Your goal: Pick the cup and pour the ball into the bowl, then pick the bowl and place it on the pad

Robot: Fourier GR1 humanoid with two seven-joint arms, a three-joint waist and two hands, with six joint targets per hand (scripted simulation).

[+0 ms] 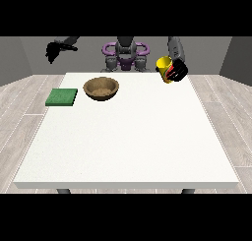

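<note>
Tabletop (128,146), white, large: nearest stretch bare, so nothing lies between the vessels and the camera.

Pad (62,97), green, square, flat near the table edge at the view's left; the spot where the bowl is meant to end.

Bowl (101,88), brown, upright, just beside the pad but apart from it, mouth up to receive the pour. No ball shows inside.

Cup (164,66), yellow, lifted clear of the table at its far corner, tilted with its mouth towards the bowl, fingers of the hand at the view's right (177,72) wrapped round it. Ball not visible, presumably within. Cup is well apart from the bowl; open table between them, no obstacle.

Hand at the view's left (55,50), raised beyond the table, holding nothing; finger posture cannot be told.

Robot torso (126,55), farthest, behind the table.
</note>
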